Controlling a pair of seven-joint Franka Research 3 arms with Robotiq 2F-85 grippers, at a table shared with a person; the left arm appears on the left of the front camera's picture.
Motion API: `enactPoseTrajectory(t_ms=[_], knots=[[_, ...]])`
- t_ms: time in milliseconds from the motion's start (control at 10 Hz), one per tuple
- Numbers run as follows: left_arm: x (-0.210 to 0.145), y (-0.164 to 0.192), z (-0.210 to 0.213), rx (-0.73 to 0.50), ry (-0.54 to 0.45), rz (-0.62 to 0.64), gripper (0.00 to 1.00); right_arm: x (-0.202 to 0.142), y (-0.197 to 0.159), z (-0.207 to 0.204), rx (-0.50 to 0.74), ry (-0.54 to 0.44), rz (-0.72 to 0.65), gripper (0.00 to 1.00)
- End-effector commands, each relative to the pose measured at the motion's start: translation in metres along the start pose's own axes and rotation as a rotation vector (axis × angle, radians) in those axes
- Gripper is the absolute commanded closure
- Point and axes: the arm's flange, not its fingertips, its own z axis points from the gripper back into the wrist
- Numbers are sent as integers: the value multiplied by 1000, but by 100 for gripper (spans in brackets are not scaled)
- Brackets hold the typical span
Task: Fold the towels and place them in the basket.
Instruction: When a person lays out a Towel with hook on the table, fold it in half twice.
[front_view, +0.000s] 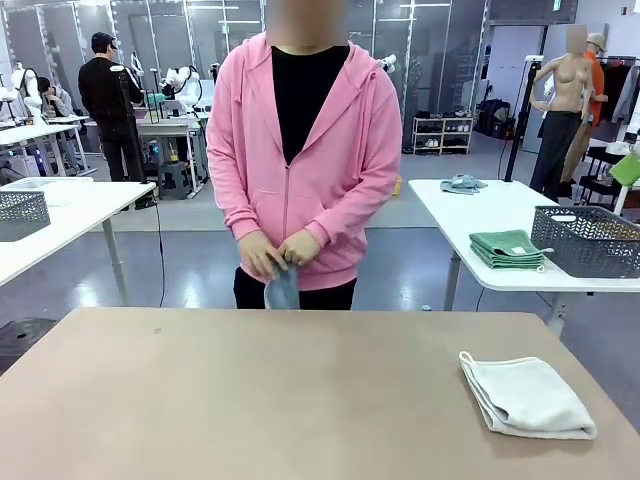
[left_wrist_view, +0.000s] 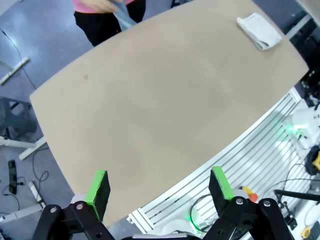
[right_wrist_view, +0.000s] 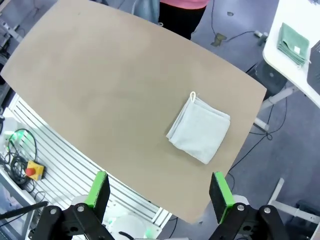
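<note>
Off-white terry, folded into a neat square, lies near the right end of the tan surface (front_view: 250, 390): this off-white towel (front_view: 527, 397) is on my right arm's side, well apart from the person. My left claw (left_wrist_view: 159, 176) hangs high over the near edge, green pads spread wide, nothing between them; my right claw (right_wrist_view: 159, 176) hangs likewise, released and bare, with the folded towel just ahead of it below. At the far edge the person in a pink hooded jacket stands with the person's hands (front_view: 278, 255) bunched around a blue-grey towel (front_view: 283, 290) at the waist, off the surface. I judge the task to be between towels: one is folded and not yet put away, another looks about to be handed over or laid down. The next move calls for my right claw to come down on the folded towel and pinch through all its layers so the fold survives the lift. The trouble is the basket (front_view: 590, 240): the dark mesh one I see sits on a white table (front_view: 470, 205) beyond my surface to the right, beside stacked green cloths (front_view: 507, 248), and I cannot tell whether I can reach it. Around us is a large workroom with a glossy grey floor, more white tables and other people farther off.
</note>
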Motion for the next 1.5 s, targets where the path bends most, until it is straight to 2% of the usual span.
enactPoseTrajectory(t_ms=[0,100,200,1400], knots=[[-6,2,12,33,15,-11,0,-4,-8,-18,-13,1,5,0],[-6,2,12,37,0,8,0,-7,-11,-21,-8,-4,-13,0],[-3,0,7,12,-12,1,0,0,0,-6,-1,6,5,0],[-3,0,7,12,-12,1,0,0,0,-6,-1,6,5,0]])
